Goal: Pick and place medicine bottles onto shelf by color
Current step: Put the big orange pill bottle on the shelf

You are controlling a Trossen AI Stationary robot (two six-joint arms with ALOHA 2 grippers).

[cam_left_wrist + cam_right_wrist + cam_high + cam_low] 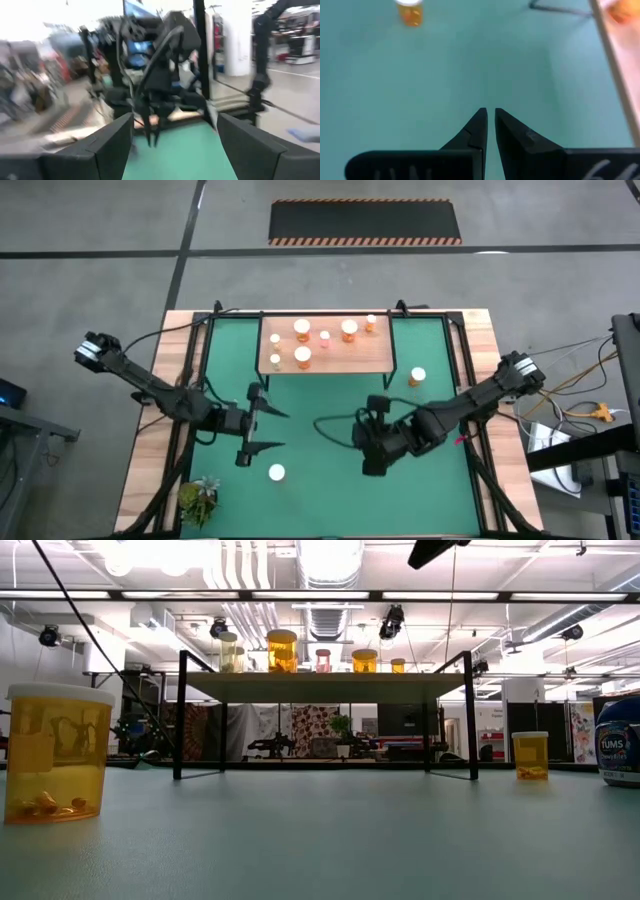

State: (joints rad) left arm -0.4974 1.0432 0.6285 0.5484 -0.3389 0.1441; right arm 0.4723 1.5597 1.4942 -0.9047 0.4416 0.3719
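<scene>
Right gripper [489,116] over the green mat [320,490], fingers almost shut, nothing held. Left gripper [262,430] wide open, empty. Orange bottles with white caps [301,330] on low light-wood shelf [375,358].

"TUMS" on the blue bottle [619,740]

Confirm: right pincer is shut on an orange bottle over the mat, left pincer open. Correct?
Not quite. The right pincer is nearly shut but empty; the right wrist view shows only bare green mat between its tips, and the orange bottle stands well away. The left pincer is open, as you said.
</scene>
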